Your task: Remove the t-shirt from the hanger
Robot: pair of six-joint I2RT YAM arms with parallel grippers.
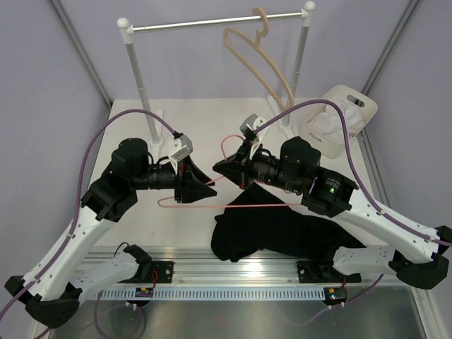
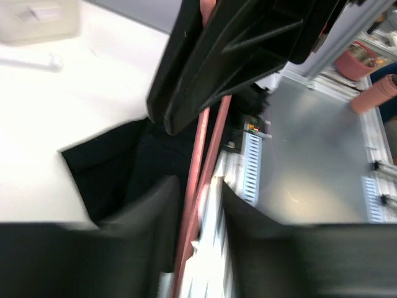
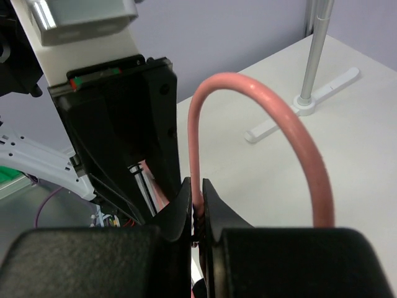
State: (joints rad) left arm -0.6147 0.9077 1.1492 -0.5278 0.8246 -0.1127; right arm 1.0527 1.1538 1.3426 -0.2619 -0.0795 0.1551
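The pink-red wire hanger (image 1: 212, 205) is held above the table between both arms. My right gripper (image 1: 224, 166) is shut on its neck just below the hook, and the wire shows pinched between the jaws in the right wrist view (image 3: 198, 186), with the hook (image 3: 298, 149) curving above. My left gripper (image 1: 205, 185) is at the hanger's left part. Its jaws stand apart with the two wire strands (image 2: 208, 136) running between them (image 2: 197, 186), and a gap shows on one side. The black t-shirt (image 1: 275, 233) lies bunched on the table's front edge under the right arm, and it also shows in the left wrist view (image 2: 124, 161).
A garment rack (image 1: 212, 25) stands at the back with a beige wooden hanger (image 1: 254, 49) on it. A white basket (image 1: 339, 116) with white cloth sits at the back right. The rack's foot (image 3: 310, 105) is near the hook. A metal rail (image 1: 240, 272) runs along the front edge.
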